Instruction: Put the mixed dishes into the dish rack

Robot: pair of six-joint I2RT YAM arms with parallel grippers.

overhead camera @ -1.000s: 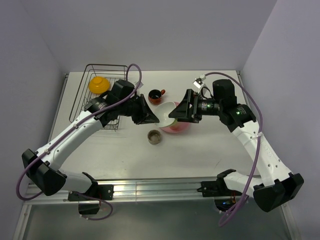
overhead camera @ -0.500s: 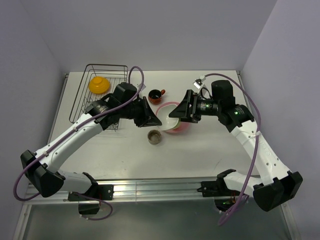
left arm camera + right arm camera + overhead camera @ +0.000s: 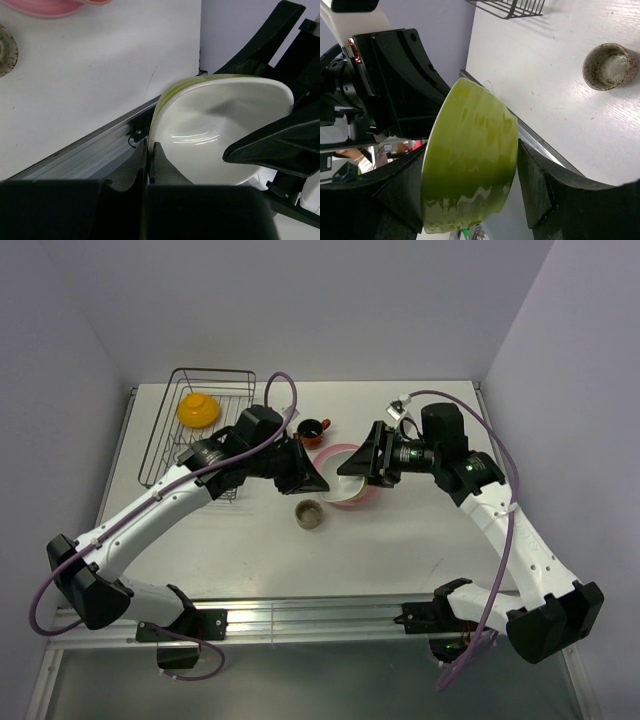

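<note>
— Where's the white squarish bowl with the yellow-green outside (image 3: 220,125)?
— Mid-table, lifted on edge, with the black wire dish rack (image 3: 160,435) at its ten o'clock.
— And the claws?
— The left gripper (image 3: 149,150) pinches the bowl's rim. The right gripper (image 3: 470,165) straddles its sides, but I cannot tell whether it is clamped.

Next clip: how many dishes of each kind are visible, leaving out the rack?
Bowls: 2 (orange-yellow bowl, white-and-green bowl)
Dark red mug: 1
Pink plate: 1
Small grey-brown dish: 1
Total: 5
</note>
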